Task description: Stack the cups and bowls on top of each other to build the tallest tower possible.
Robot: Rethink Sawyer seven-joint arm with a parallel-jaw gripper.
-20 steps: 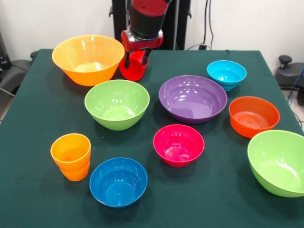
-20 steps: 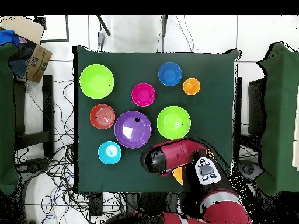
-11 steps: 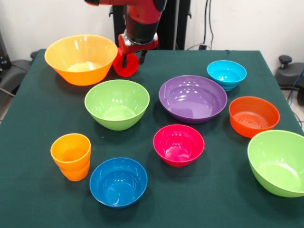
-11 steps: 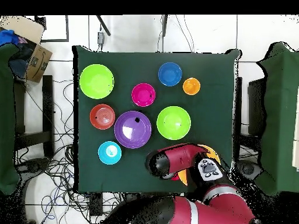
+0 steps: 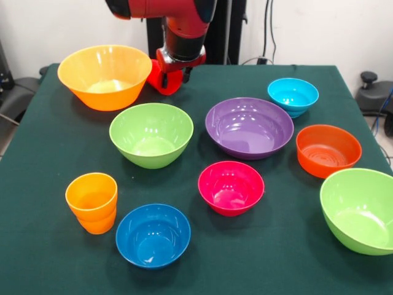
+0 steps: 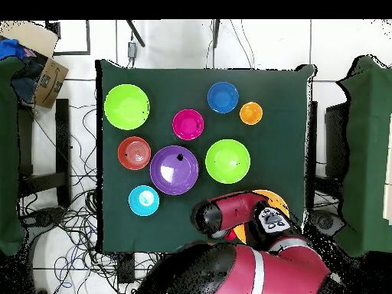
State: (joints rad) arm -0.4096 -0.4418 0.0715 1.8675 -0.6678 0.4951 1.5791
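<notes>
Our red and black arm (image 5: pixel 169 12) reaches down from the top in the front view. It bends over near the far side of the table. Our gripper (image 5: pixel 172 72) hangs at the end of the arm, pointing down, and it is closed around the red cup (image 5: pixel 161 78). From overhead, our arm (image 6: pixel 230 210) shows as a big red shape low in the picture, and it hides the gripper.

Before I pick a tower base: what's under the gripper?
A red cup hangs in the gripper, beside the yellow-orange bowl. The table below it is hidden; overhead, the arm covers the cup.
</notes>
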